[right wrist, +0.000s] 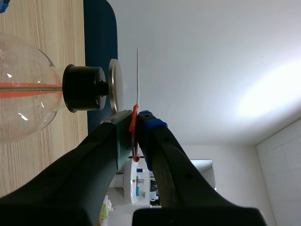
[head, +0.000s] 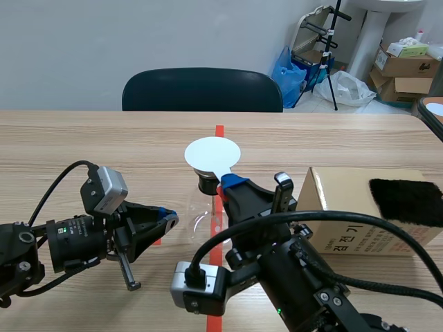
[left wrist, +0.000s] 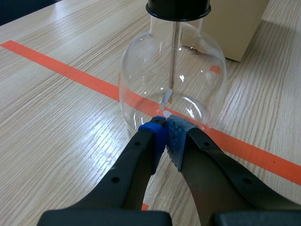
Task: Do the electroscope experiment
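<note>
Right gripper (right wrist: pixel 136 125) is clamped on the white disc (head: pixel 212 153) by its orange handle (right wrist: pixel 135 113), which is light and bendy. The glass electroscope flask (left wrist: pixel 171 84) looks fragile and slick; left gripper (left wrist: pixel 164 131) is pinched together beside it.

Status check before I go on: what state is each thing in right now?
electroscope flask: upright on the table, stopper in.
white disc: held flat above the metal plate, a gap between.
right gripper: jaws shut on the disc's orange handle.
left gripper: jaws shut, empty, by the flask's base.
black cloth: lying on the cardboard box.
</note>
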Controlling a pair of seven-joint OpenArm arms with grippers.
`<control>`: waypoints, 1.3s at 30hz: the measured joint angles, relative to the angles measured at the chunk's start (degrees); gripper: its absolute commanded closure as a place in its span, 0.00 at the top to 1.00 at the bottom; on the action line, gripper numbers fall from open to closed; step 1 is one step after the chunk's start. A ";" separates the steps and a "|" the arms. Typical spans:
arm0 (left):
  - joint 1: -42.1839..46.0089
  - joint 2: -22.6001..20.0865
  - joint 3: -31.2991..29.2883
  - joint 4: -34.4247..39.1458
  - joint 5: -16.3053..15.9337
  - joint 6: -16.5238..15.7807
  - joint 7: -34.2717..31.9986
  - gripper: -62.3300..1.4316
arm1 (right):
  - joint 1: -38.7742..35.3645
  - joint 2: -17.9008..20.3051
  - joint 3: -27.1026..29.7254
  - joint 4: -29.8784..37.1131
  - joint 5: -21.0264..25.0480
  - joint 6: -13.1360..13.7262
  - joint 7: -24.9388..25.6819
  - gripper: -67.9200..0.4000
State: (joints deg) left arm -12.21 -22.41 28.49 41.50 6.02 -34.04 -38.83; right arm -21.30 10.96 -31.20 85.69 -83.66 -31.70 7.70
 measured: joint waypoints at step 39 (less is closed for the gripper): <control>0.00 0.00 0.00 0.00 0.00 0.00 0.00 0.07 | 0.00 0.00 0.00 0.00 0.00 -0.02 -35.50 0.02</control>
State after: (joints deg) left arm -12.21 -22.41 28.49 41.50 6.02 -34.04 -38.83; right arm -21.30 10.96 -31.20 85.69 -83.66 -31.73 -27.79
